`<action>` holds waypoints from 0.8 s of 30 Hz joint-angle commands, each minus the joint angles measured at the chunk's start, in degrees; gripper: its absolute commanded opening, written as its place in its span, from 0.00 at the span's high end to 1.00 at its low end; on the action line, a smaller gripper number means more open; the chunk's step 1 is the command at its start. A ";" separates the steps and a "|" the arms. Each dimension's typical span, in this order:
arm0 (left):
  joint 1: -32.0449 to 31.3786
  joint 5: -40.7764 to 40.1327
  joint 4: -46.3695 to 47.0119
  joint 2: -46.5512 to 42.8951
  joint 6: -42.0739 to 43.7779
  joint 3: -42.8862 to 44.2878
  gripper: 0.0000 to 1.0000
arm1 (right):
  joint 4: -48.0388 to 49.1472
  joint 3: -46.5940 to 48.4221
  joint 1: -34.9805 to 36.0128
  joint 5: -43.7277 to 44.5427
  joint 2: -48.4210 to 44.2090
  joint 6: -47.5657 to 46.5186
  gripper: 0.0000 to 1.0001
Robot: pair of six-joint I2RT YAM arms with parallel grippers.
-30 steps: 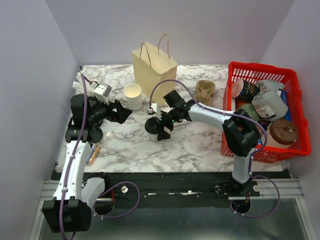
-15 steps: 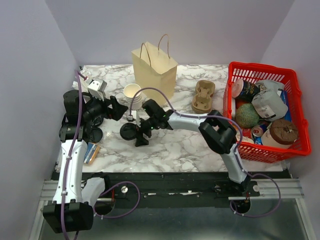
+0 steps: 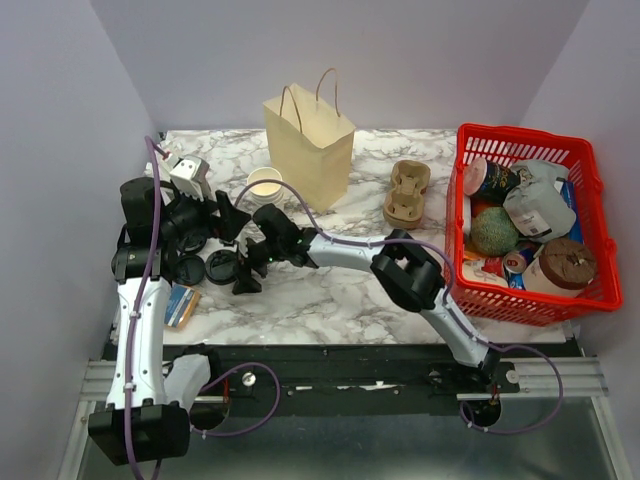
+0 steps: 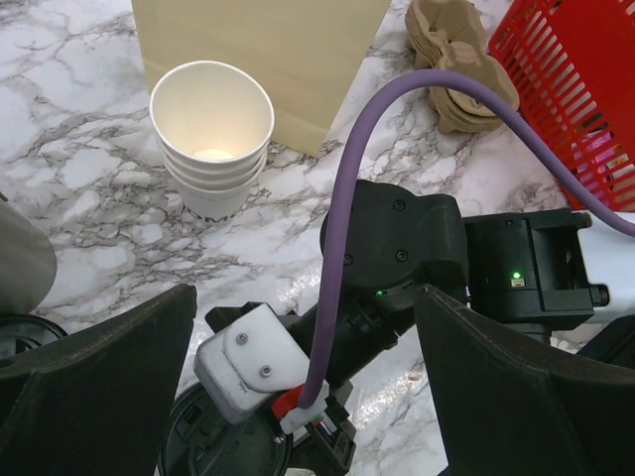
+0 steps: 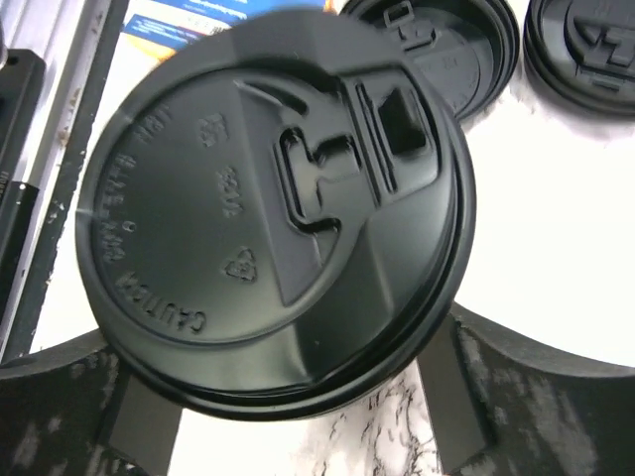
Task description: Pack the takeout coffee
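The takeout coffee point(image 3: 222, 266) shows mostly as its round black lid; the white cup under it is hidden. In the right wrist view that lid point(image 5: 268, 218) fills the frame and sits tilted between both fingers. My right gripper point(image 3: 236, 273) reaches far left across the table, open around the cup. My left gripper point(image 3: 232, 217) hangs just behind it, open and holding nothing. Its view looks down on the right wrist, with the lid point(image 4: 213, 446) at the bottom edge. The paper bag point(image 3: 310, 145) stands upright at the back.
A stack of lidless white cups point(image 3: 265, 186) stands left of the bag. Loose black lids point(image 3: 190, 268) and blue packets point(image 3: 180, 305) lie at the left edge. Brown cup carriers point(image 3: 407, 192) sit in the middle back, and a full red basket point(image 3: 590, 160) stands at the right.
My right gripper has swept left across the table, and the lidded cup has gone with it from the middle to the loose lids. The left gripper has drawn back slightly.
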 commanded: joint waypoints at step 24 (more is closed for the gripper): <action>0.16 9.16 19.68 -5.47 -7.32 -6.61 0.01 | -42.02 -19.18 -27.66 20.53 -41.13 -8.11 0.18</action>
